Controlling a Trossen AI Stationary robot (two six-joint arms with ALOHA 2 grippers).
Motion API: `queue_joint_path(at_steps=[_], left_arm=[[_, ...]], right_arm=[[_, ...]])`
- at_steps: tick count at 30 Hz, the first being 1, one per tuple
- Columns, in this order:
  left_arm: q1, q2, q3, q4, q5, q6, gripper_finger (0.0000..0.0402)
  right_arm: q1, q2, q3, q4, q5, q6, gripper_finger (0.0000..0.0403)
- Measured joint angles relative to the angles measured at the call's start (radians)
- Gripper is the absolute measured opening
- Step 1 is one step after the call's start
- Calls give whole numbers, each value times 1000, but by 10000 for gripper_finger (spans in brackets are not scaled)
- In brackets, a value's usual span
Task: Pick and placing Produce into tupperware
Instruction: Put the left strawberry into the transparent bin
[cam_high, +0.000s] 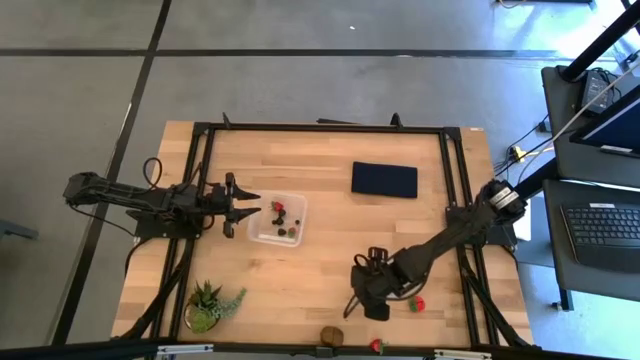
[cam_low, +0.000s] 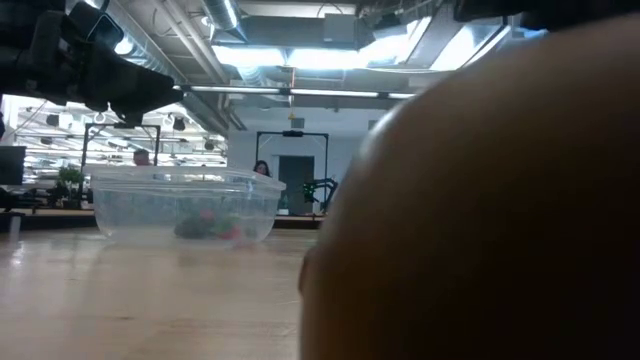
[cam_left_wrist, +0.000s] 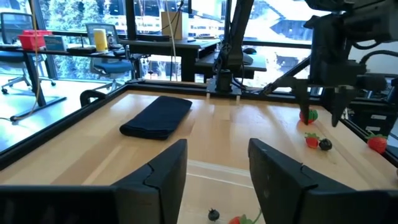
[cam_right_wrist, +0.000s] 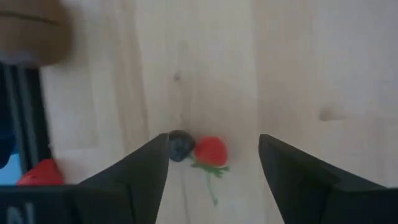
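Produce: a red strawberry (cam_right_wrist: 211, 151) and a small dark berry (cam_right_wrist: 180, 145) lie touching on the pale wood, seen between the right tool's fingers.
Right tool (cam_right_wrist: 214, 174): open, fingers spread, pointing down over that pair at the near right of the counter (cam_high: 330, 230); it holds nothing.
Strawberry's axis: its green top and thin stem point toward the wrist camera, its red body away.
Near the right tool: a second strawberry (cam_high: 417, 303) lies just beside the arm, another strawberry (cam_high: 377, 345) at the near edge, and a brown oval kiwi-like fruit (cam_high: 332, 336) close to it.
Left tool (cam_high: 243, 206): open and empty, level, at the left rim of the tupperware, fingers aimed across it.
Tupperware (cam_high: 262, 232): clear plastic, squarish, rounded corners, low walls; left of the counter's middle; a strawberry and dark berries already lie inside.
Around: a flat dark blue cloth (cam_high: 384, 180), folded into a rectangle, lies at the far side, well apart from both tools; a spiky green potted plant (cam_high: 210, 305) stands at the near left corner.
Obstruction: in the low view a large blurred brown mass fills the right half, hiding that side.
Counter: light wooden boards with a black frame.
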Motion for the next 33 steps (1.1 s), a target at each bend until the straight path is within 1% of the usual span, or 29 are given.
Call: queue_joint_path(at_steps=[3, 11, 16, 19, 21, 27, 33], left_arm=[[0, 0, 0, -7, 0, 0, 168], [0, 0, 0, -11, 0, 0, 167], [0, 0, 0, -14, 0, 0, 161], [0, 0, 0, -14, 0, 0, 162], [0, 0, 0, -15, 0, 0, 165], [0, 0, 0, -21, 0, 0, 170], [0, 0, 0, -51, 0, 0, 165]], right_arm=[[12, 0, -18, 33, -10, 17, 249], [24, 0, -20, 32, -10, 27, 249], [23, 0, -20, -25, 49, -9, 249], [23, 2, -20, -51, 62, 30, 249], [23, 8, -20, -53, 62, 75, 249], [23, 41, -19, -61, 62, 72, 249], [23, 83, -19, -66, 62, 72, 249]])
